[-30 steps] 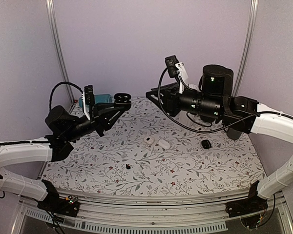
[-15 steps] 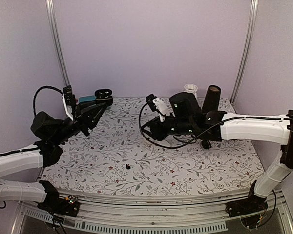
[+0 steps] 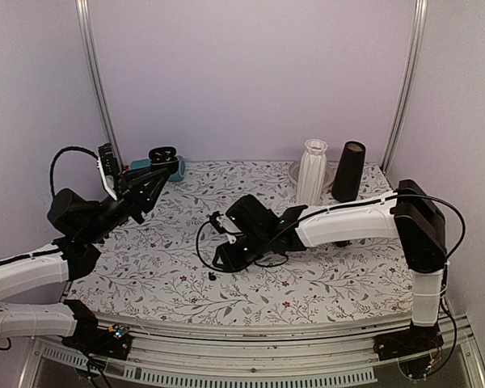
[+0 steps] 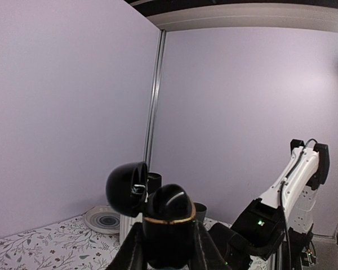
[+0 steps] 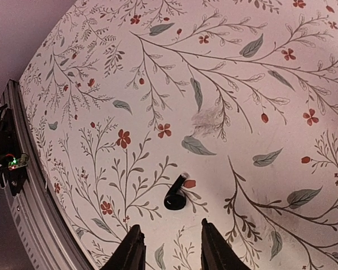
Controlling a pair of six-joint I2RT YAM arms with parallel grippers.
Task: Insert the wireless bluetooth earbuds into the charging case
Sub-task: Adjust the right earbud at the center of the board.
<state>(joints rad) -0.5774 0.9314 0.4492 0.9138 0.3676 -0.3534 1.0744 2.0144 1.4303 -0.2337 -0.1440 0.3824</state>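
Left gripper [image 4: 168, 247]: we are clenching it on the lower half of the charging case [image 4: 168, 216] and holding it up in the air over the far left of the table [image 3: 347, 283]. The lid is hinged open.

Right gripper [image 5: 169, 247]: we are hanging it low over the table near the front edge. Its fingers are parted and empty.

Earbud [image 5: 176, 197]: it is lying on its side on the floral table, just ahead of the gap between the right fingers and not touching them.

Second earbud: we are not seeing it in any view, and we cannot tell whether it is sitting in the case.

Step in hand: we judge that we are lining up to pinch the bud.

Risk, pinch: the bud is tiny and rounded, so an off-centre squeeze could flick it toward the table's front edge.

Risk, descent: fingertips coming down too deep could be scraping the table and pushing the bud away.

Risk, handover: the case is well apart and tilted, so a poorly oriented bud could be missing its pocket or dropping.
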